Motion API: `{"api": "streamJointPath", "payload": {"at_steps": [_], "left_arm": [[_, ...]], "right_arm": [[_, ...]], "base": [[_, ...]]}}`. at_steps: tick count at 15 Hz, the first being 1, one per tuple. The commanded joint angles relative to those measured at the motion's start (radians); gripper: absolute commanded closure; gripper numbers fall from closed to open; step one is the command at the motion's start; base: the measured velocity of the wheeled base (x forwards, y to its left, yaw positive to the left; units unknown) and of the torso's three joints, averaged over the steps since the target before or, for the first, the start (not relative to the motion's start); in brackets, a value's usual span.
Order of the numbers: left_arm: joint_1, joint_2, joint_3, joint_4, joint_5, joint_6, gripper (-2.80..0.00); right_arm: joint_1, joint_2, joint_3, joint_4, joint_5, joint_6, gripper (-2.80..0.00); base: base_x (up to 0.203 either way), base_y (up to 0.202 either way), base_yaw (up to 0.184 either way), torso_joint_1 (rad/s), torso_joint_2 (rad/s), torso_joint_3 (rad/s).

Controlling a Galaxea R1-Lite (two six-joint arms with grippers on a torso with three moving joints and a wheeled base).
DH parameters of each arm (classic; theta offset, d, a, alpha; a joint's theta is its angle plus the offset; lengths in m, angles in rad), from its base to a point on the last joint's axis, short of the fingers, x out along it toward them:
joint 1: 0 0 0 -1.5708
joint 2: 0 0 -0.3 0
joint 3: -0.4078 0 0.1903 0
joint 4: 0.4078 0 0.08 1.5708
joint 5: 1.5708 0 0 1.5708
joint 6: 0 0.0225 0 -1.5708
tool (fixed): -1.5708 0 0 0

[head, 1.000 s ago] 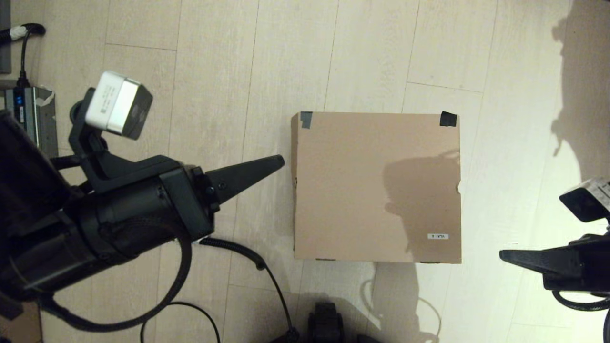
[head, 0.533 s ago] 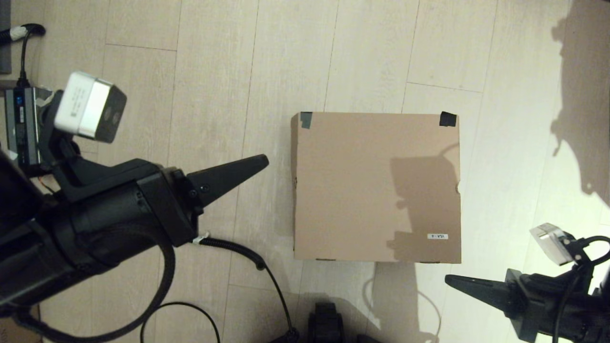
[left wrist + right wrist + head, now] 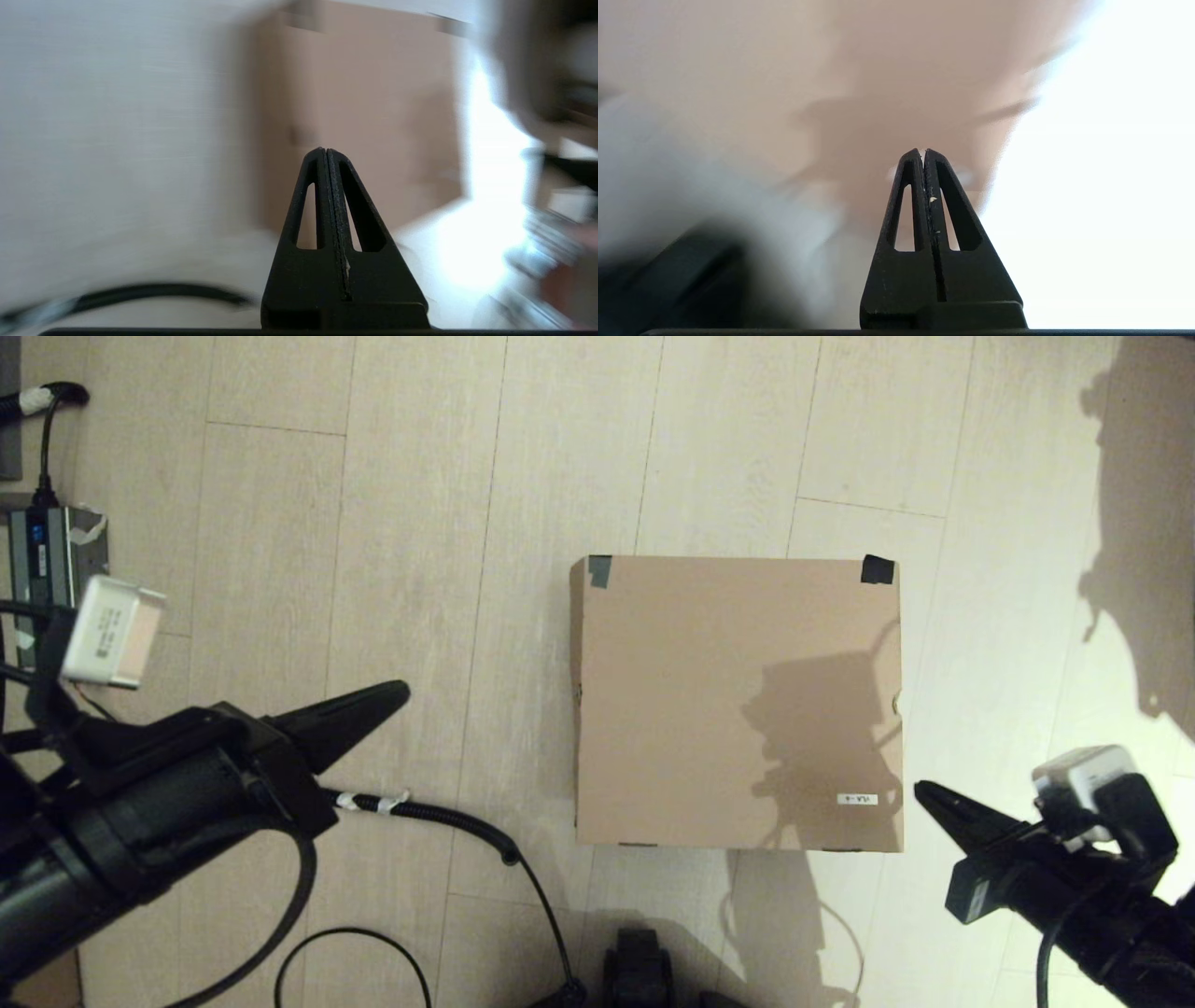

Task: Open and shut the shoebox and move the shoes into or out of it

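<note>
Head view: closed shoebox [image 3: 738, 700] between left gripper [image 3: 397, 693] and right gripper [image 3: 924, 793], jaws together.

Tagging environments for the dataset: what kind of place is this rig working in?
Probably an indoor lab or room: the shoebox sits directly on a pale plank floor, with loose cables and a power unit at the edge.

The pale wood-plank floor [image 3: 392, 476] carries the closed shoebox [image 3: 738, 700], which sits flat on it. Well to the box's left, a black coiled cable [image 3: 448, 821] trails across the planks, and farther left a grey device [image 3: 51, 555] rests near the frame's edge.
</note>
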Motion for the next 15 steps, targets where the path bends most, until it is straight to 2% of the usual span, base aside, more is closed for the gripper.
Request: {"api": "streamJointPath", "payload": {"at_steps": [1,3,5,6,7,9,10,12,15], "left_arm": [[0.120,-0.060,0.029,-0.006,0.014,0.002,0.00],[0.223,-0.191,0.085,-0.004,0.032,0.004,0.00],[0.260,-0.340,0.183,0.041,0.042,0.038,0.00],[0.277,-0.414,0.221,0.120,0.053,0.084,0.00],[0.287,-0.485,0.238,0.244,0.068,0.123,0.00],[0.299,-0.592,0.253,0.565,0.088,0.168,0.00],[0.302,-0.649,0.262,0.667,0.094,0.182,0.00],[0.308,-0.763,0.320,0.794,0.111,0.194,0.00],[0.323,-0.989,0.415,0.886,0.152,0.211,0.00]], "right_arm": [[-0.019,-0.155,-0.020,-0.002,-0.092,-0.007,0.00],[-0.136,-0.321,-0.017,0.040,-0.132,-0.012,0.00],[-0.193,-0.499,0.015,0.149,-0.145,-0.018,0.00],[-0.208,-0.596,0.021,0.268,-0.146,-0.022,0.00],[-0.217,-0.690,0.020,0.433,-0.141,-0.027,0.00],[-0.229,-0.873,0.017,0.758,-0.130,-0.040,0.00],[-0.232,-0.965,0.026,0.872,-0.126,-0.045,0.00],[-0.236,-1.155,0.028,1.093,-0.117,-0.039,0.00],[-0.240,-1.217,0.024,1.340,-0.098,0.018,0.00]], "base": [[0.000,0.000,0.000,0.000,0.00,0.000],[0.000,0.000,0.000,0.000,0.00,0.000],[0.000,0.000,0.000,0.000,0.00,0.000],[0.000,0.000,0.000,0.000,0.00,0.000],[0.000,0.000,0.000,0.000,0.00,0.000],[0.000,0.000,0.000,0.000,0.00,0.000],[0.000,0.000,0.000,0.000,0.00,0.000],[0.000,0.000,0.000,0.000,0.00,0.000],[0.000,0.000,0.000,0.000,0.00,0.000]]}}
